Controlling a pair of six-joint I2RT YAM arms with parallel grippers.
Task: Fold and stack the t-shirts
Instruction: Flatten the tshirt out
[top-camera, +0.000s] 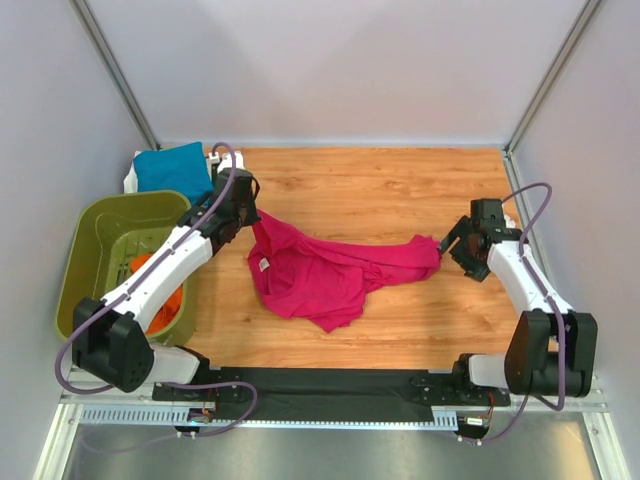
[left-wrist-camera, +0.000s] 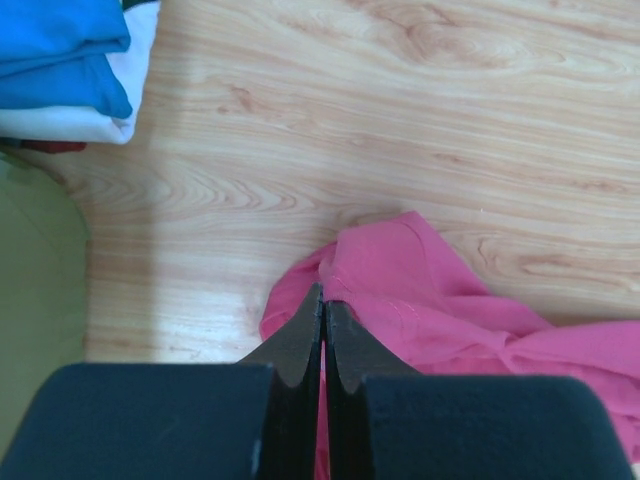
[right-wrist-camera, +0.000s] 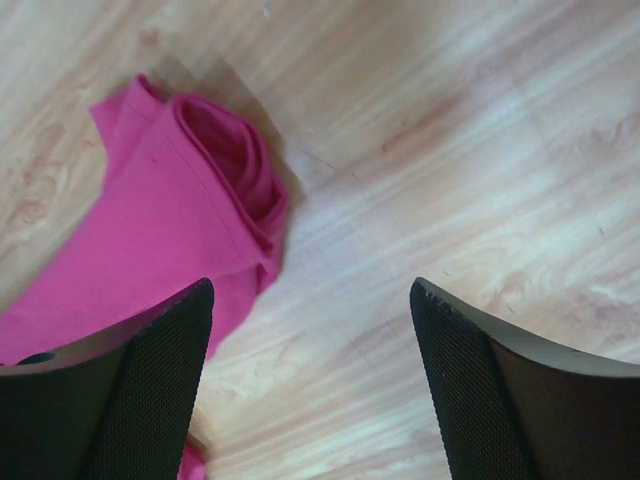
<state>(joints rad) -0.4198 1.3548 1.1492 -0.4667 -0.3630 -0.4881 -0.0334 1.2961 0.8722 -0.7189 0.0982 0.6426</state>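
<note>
Left gripper (left-wrist-camera: 322, 293) pinches pink shirt (top-camera: 320, 275) at its 10 o'clock corner.
Right gripper (right-wrist-camera: 312, 292) gapes empty at the shirt's 3 o'clock end; white label (top-camera: 264, 264) too small to read.

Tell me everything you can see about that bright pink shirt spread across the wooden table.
The magenta t-shirt is soft, thin-looking cloth, unfolded and crumpled. It is stretched in a loose band across the wooden table, with most of its bulk bunched towards the left. A small white label shows near its left edge. Its upper-left corner is pinched in the shut left end effector. Its right tip, rolled into folds, lies on the wood by the open right end effector, not gripped.
</note>
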